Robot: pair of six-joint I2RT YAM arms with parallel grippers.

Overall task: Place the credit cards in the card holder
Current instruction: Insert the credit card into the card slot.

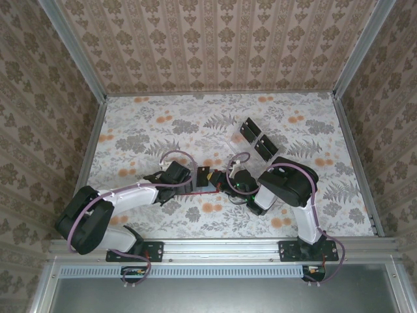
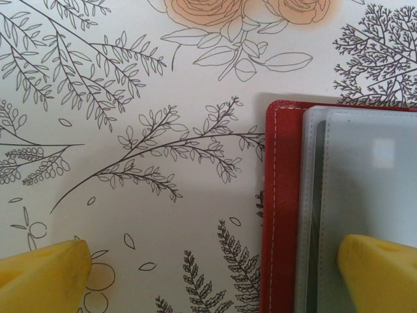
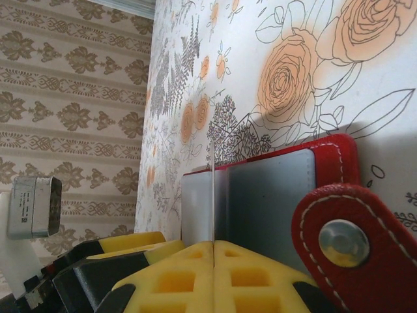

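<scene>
I see the card holder (image 2: 280,208) lying open on the counter (image 2: 163,98) between the arms, my left gripper (image 2: 208,280) released astride one red edge, my right gripper (image 3: 214,251) clenched on a credit card (image 3: 212,189) edge-on at its grey pockets, and two more credit cards (image 1: 249,130) standing in a clear rack farther right.

Both the left arm (image 1: 98,212) and the right arm (image 1: 296,189) are built of white links and black joints. Purple cables (image 1: 176,154) are looped beside the joints. The fingers (image 3: 260,264) are yellow, moulded with square recesses.
</scene>
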